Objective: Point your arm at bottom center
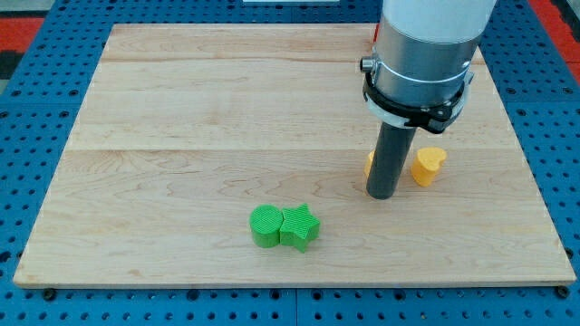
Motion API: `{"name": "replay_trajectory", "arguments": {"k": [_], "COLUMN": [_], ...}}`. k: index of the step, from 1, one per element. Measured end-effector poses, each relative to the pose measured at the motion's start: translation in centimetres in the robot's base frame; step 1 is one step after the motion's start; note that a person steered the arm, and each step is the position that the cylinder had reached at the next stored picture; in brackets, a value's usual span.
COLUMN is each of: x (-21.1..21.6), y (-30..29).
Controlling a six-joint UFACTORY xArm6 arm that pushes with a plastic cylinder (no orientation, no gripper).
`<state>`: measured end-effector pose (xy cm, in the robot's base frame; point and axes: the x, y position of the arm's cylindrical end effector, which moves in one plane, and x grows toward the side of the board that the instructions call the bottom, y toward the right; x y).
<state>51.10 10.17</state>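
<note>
My tip [382,194] rests on the wooden board [181,136], right of centre. A yellow heart block [428,166] lies just to the tip's right. A second yellow-orange block [370,163] peeks out from behind the rod on its left; its shape is hidden. A green round block [265,225] and a green star block [300,226] touch each other near the view's bottom, left and below the tip. A small red piece [375,34] shows beside the arm at the view's top.
The arm's grey body [426,45] covers the board's top right. A blue pegboard table [36,109] surrounds the board on all sides.
</note>
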Motion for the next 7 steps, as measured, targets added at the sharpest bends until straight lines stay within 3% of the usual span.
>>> {"name": "replay_trajectory", "arguments": {"k": [1, 2, 3, 4, 5, 7], "x": [1.2, 2.1, -0.3, -4.5, -6.2, -6.2], "y": [-0.4, -4.8, -8.7, -8.6, -6.1, -3.6]}}
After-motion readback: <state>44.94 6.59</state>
